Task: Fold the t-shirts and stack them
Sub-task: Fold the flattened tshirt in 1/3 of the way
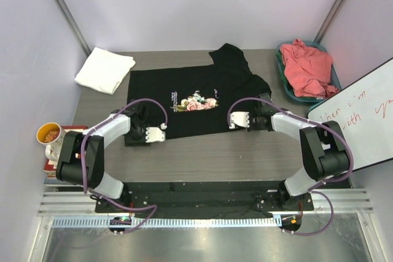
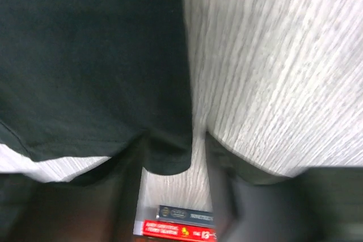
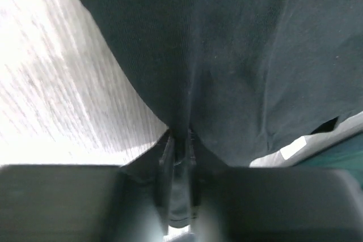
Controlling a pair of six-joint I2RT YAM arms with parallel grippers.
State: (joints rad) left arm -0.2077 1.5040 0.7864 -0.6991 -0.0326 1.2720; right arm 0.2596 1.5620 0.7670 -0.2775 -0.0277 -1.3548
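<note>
The black t-shirt [image 1: 184, 99] with the pink-rose print lies spread flat on the table. My left gripper [image 1: 138, 128] is at its near left hem. In the left wrist view my left gripper [image 2: 173, 162] is open, and a corner of the black cloth [image 2: 96, 55] lies between the fingers. My right gripper [image 1: 259, 118] is at the shirt's right side. In the right wrist view it [image 3: 180, 140] is shut on a fold of the black cloth [image 3: 227, 55]. The white t-shirt [image 1: 104, 70] lies folded at the far left. The coral-pink t-shirt [image 1: 307, 65] is bunched in a basket.
A teal basket [image 1: 336, 81] stands at the far right. A whiteboard [image 1: 362, 121] leans at the right edge. A mug [image 1: 49, 133] sits on books at the left edge, and the books [image 2: 181, 225] also show in the left wrist view.
</note>
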